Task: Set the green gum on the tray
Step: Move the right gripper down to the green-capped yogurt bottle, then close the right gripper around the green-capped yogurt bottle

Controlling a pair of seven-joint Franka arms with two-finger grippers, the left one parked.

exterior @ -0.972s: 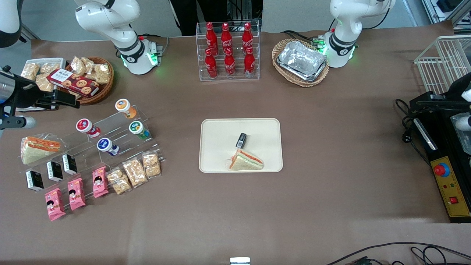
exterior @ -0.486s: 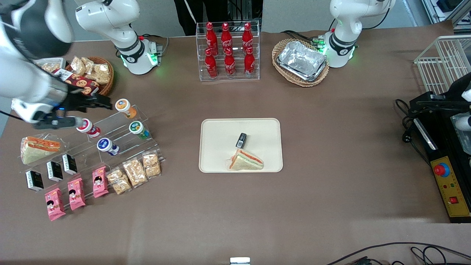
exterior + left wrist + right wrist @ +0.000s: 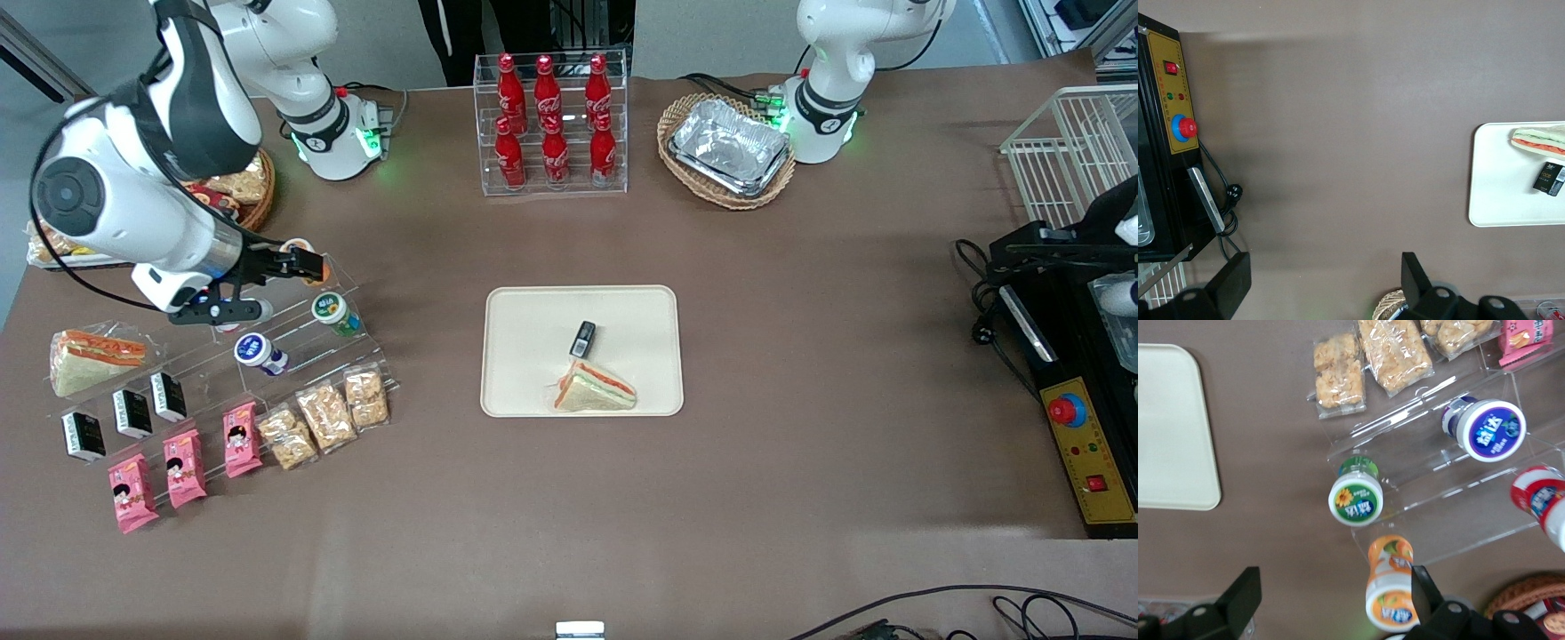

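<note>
The green gum is a small jar with a white-rimmed green lid, lying on a clear stepped rack; it also shows in the right wrist view. The cream tray lies flat at the table's middle, and two of its corners show in the right wrist view. My right gripper hovers open and empty over the rack, above the orange-lidded jar. The green gum is a little nearer to the front camera than the gripper. In the right wrist view the gripper has its fingers spread wide, apart from the green gum.
An orange-lidded jar, a blue-lidded jar and a red-lidded jar share the rack. A sandwich and a small black pack lie on the tray. Snack packs lie nearer the camera. A cola bottle rack and foil trays stand farther away.
My right arm has swung in from the working arm's end of the table, toward the tray. Its gripper now hangs over the rack above the orange-lidded jar. The jars have not moved.
</note>
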